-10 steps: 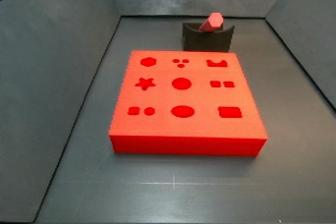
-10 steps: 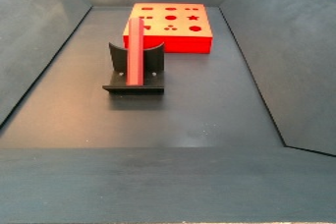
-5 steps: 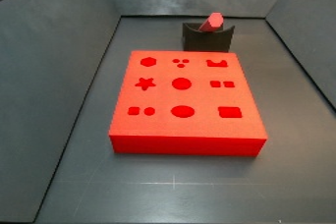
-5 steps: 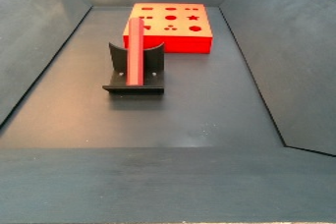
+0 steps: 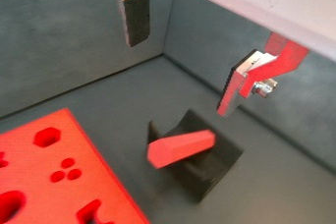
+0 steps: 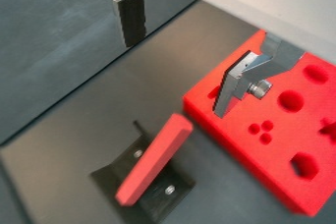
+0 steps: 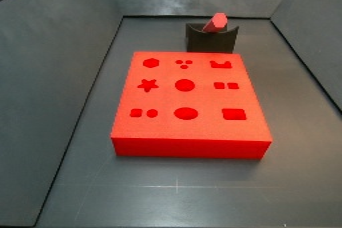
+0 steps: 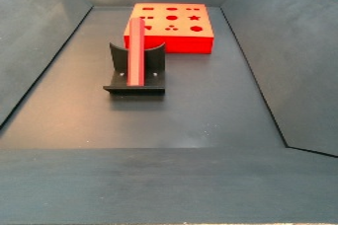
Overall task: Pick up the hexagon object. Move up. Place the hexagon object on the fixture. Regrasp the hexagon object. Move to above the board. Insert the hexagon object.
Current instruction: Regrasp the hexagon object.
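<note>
Resting in the notch of the fixture [image 8: 134, 68], leaning tilted against its upright, clear of the board [image 7: 190, 104]: the hexagon object [image 8: 134, 51], parked there, by the look of it, for a fresh grasp from a better angle before insertion. Lying with its long axis sloping upward along the bracket, its upper end pointing toward the board in a side view, its hexagonal end face [image 5: 179, 148] showing in a wrist view. Hovering above the fixture and the hexagon object in both wrist views, spread wide and gripping nothing: the gripper [image 6: 184, 43], silver fingers [image 6: 129, 12] well apart with only floor between them. Not appearing in either side view: the arm.
</note>
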{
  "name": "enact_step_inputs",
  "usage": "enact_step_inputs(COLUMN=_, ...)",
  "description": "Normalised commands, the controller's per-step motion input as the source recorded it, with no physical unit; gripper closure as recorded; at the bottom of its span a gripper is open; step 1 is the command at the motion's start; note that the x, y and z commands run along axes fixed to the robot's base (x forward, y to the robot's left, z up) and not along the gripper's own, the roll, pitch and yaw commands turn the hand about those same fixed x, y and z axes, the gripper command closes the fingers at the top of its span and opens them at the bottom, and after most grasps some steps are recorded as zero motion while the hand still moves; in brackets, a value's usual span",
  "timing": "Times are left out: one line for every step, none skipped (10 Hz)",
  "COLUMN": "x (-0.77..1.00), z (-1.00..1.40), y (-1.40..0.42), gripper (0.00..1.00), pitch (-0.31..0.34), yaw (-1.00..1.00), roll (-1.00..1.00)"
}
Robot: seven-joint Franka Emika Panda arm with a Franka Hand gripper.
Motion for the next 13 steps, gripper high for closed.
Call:
enact_step_inputs(x=0.03, z=0.00, y=-0.02, gripper=0.00, pitch=0.054, yaw=0.03, roll=1.00)
enact_step_inputs(x=0.05, z=0.00, y=-0.03, gripper=0.00, pitch=0.068, yaw=0.04, roll=1.00)
enact_step_inputs(x=0.06, z=0.00, y=-0.03, gripper=0.00, pitch=0.081, yaw=0.05, roll=1.00)
enact_step_inputs(x=0.07, z=0.00, y=-0.03, gripper=0.00, pitch=0.103, yaw=0.06, roll=1.00)
enact_step_inputs(x=0.08, z=0.00, y=-0.04, gripper=0.00, pitch=0.114, yaw=0.06, roll=1.00)
enact_step_inputs(x=0.10, z=0.00, y=-0.04, gripper=0.00, pitch=0.145, yaw=0.08, roll=1.00)
enact_step_inputs(x=0.10, z=-0.01, y=-0.05, gripper=0.00, pitch=0.169, yaw=0.10, roll=1.00)
enact_step_inputs(x=0.10, z=-0.01, y=-0.05, gripper=0.00, pitch=0.196, yaw=0.14, roll=1.00)
enact_step_inputs(x=0.10, z=0.00, y=-0.05, gripper=0.00, pitch=0.218, yaw=0.18, roll=1.00)
enact_step_inputs(x=0.10, z=-0.01, y=-0.05, gripper=0.00, pitch=0.199, yaw=0.20, roll=0.84)
enact_step_inputs(x=0.10, z=-0.01, y=-0.05, gripper=0.00, pitch=0.169, yaw=0.22, roll=0.66)
enact_step_inputs(x=0.10, z=-0.01, y=-0.05, gripper=0.00, pitch=0.129, yaw=0.23, roll=0.41)
enact_step_inputs(x=0.10, z=0.00, y=-0.04, gripper=0.00, pitch=0.094, yaw=0.24, roll=0.27)
